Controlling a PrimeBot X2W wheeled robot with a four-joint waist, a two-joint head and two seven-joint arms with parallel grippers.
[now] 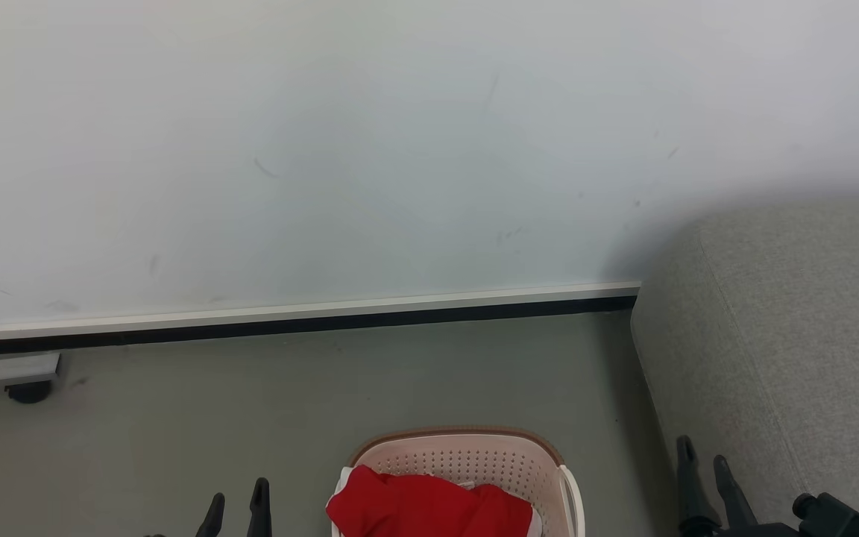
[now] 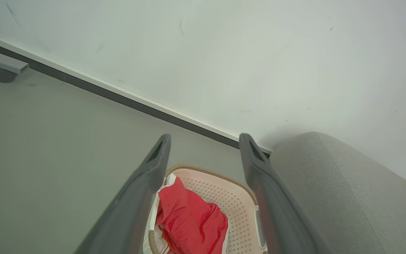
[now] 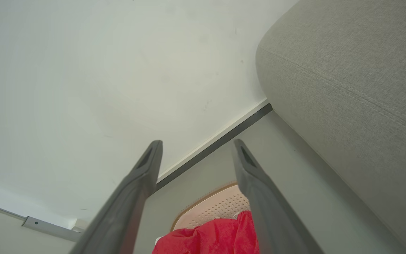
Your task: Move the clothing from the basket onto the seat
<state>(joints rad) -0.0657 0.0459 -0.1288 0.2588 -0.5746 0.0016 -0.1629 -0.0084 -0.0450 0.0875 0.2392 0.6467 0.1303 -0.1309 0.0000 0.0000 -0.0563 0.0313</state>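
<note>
Your left claw [image 1: 237,509] and right claw [image 1: 704,468] hang spread, empty. The clothing [image 1: 429,507] sits in the basket [image 1: 474,461], none visible on the seat [image 1: 795,335]: whole job ahead.

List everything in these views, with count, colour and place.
clothing: one heap, pieces uncountable, red, in the basket
basket: one, cream with brown rim, on the floor
sofa: one, light grey, right of the basket
floor: one, grey, under the basket
wall: one, white, behind
skirting: one, black, foot of wall
wheel: one, black, far left
left claw: one, dark, open, left of basket
right claw: one, dark, open, beside sofa
</note>
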